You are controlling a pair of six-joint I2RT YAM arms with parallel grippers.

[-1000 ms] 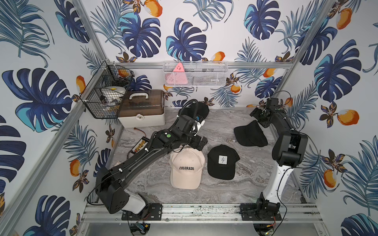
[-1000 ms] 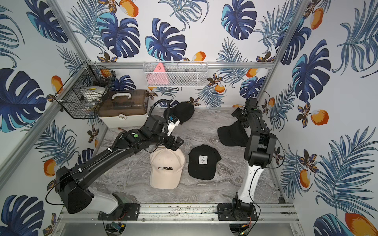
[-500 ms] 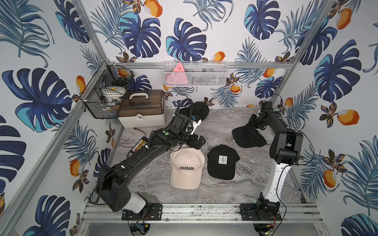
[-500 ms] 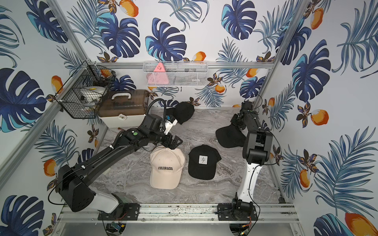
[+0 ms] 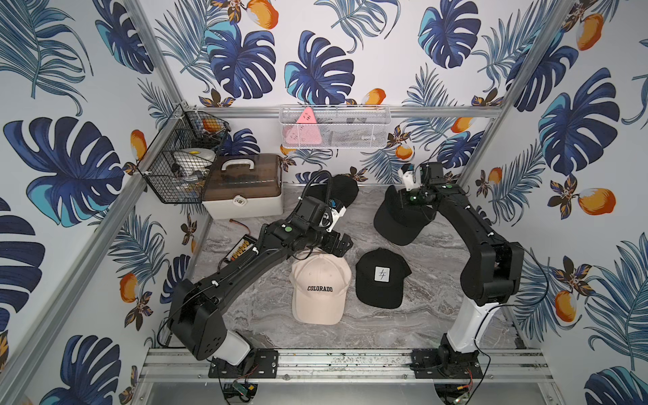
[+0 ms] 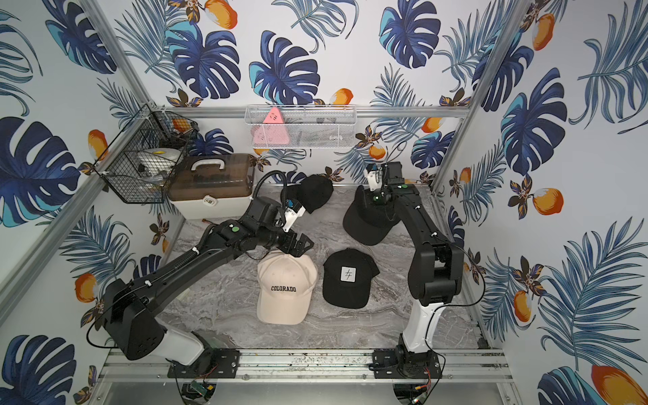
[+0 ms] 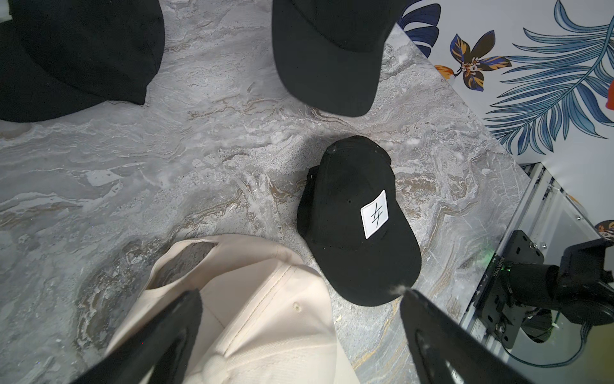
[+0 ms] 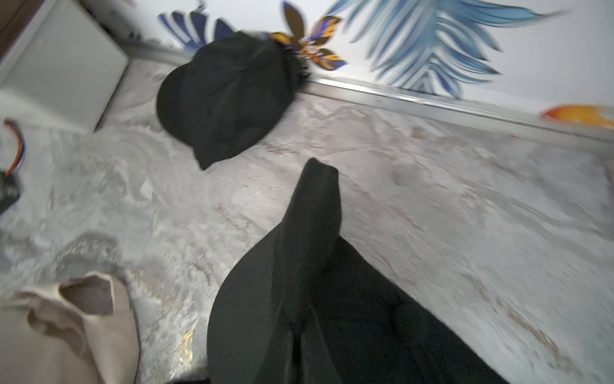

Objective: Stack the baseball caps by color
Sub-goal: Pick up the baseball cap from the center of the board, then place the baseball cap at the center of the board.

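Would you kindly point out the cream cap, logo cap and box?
Cream cap (image 5: 319, 289): in a top view, lettering.
Logo cap (image 5: 381, 274): in a top view, patch.
Box (image 5: 259, 182): in a top view, lid.

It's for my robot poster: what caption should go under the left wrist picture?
Open left gripper hovers over the cream cap, beside the black logo cap on the marble table.

The desk (image 5: 368, 333) is bare along its front edge, before the cream cap (image 5: 321, 291). A bare lane runs between the rear black cap (image 5: 342, 191) and the rear-right black cap (image 5: 396, 224). The storage box (image 5: 242, 196) blocks the rear-left corner.
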